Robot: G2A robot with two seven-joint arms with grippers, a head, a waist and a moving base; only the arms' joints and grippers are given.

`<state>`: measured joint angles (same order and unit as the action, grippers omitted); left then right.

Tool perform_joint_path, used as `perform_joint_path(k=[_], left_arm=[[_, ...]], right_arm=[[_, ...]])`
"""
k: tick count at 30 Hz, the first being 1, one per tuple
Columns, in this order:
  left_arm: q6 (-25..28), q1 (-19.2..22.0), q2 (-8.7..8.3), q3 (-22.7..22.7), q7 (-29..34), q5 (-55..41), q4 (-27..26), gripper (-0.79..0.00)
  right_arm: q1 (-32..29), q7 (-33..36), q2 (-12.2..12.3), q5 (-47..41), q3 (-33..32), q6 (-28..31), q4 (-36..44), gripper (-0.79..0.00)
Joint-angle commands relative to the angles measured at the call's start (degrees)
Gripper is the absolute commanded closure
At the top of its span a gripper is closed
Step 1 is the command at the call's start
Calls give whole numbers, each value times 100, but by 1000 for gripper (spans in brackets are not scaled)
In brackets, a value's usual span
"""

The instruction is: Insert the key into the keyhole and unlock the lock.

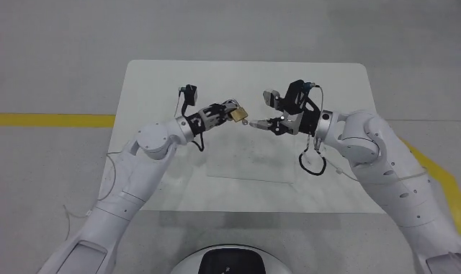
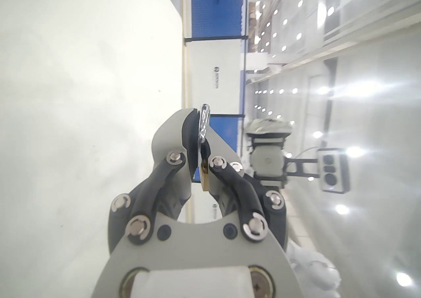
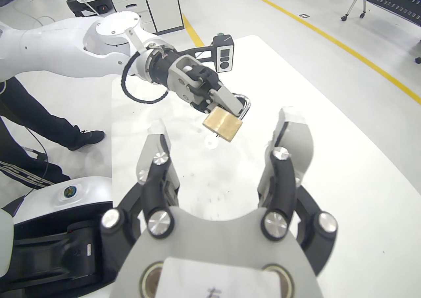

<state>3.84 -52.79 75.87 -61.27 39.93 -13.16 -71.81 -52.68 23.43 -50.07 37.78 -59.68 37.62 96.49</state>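
Claw check: the left claw [image 3: 235, 105] is pinching the silver shackle of the small brass padlock [image 3: 223, 126], holding it up above the white bench [image 1: 331, 86]. The right claw [image 3: 223, 138] sits spread wide just beside it, gripping nothing. The small silver round-headed key [image 3: 210, 141] looks like it's poking out of the padlock's underside with nothing holding it, so my worry is it just drops onto the bench. Other risk: the padlock hangs by the shackle alone, so when the right claw closes and twists the key, the body could swivel instead of the cylinder turning, or a finger could bump the key crooked.
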Motion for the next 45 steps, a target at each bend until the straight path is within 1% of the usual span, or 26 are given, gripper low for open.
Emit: perform_joint_path(k=[1,6,8,11,12,14,16,19,24,30,34,36,39,42,45], left_arm=[[34,-19,-51,58,231,620,-49,0],[-109,-11,-155,303,751,1927,-49,0],[-50,-26,-178,430,786,2419,-38,0],[42,-58,-182,520,719,2668,-27,0],[42,-67,-183,544,678,2746,-18,-120],[16,-60,-181,568,635,2827,-4,-785],[42,-68,-187,559,638,2843,-28,-785],[173,-143,-224,415,635,2754,-161,-785],[352,-388,-354,-74,646,2617,-492,-785],[1264,-1026,-521,-1068,-541,2414,-1070,-785],[1754,-1401,-614,-1649,-1361,2787,-1367,-785],[1949,-1582,-654,-1908,-1821,3155,-1509,-785],[2084,-1815,-700,-2253,-2352,3527,-1636,-785],[2041,-1912,-738,-2516,-2641,3864,-1609,-785],[1966,-1915,-776,-2694,-2789,4328,-1465,-785]], right_arm=[[0,0,0,0,0,0,0,-785],[0,0,0,0,0,0,0,-785],[0,0,0,0,0,0,0,-785],[0,0,0,0,0,0,0,-785],[0,0,0,0,0,0,0,-785],[0,0,0,0,0,0,0,-785],[0,0,0,0,0,0,0,-785],[0,0,0,0,0,0,0,-785],[0,0,0,0,0,0,0,-785],[0,0,0,0,0,0,0,-785],[0,0,0,0,0,0,0,-785],[-112,-290,-7,-132,-92,-101,-69,-785],[-391,-756,27,108,-448,-605,-194,-785],[-929,-1363,90,241,-932,-1039,-169,-785],[-1678,-2043,152,338,-1492,-1578,8,-785]])
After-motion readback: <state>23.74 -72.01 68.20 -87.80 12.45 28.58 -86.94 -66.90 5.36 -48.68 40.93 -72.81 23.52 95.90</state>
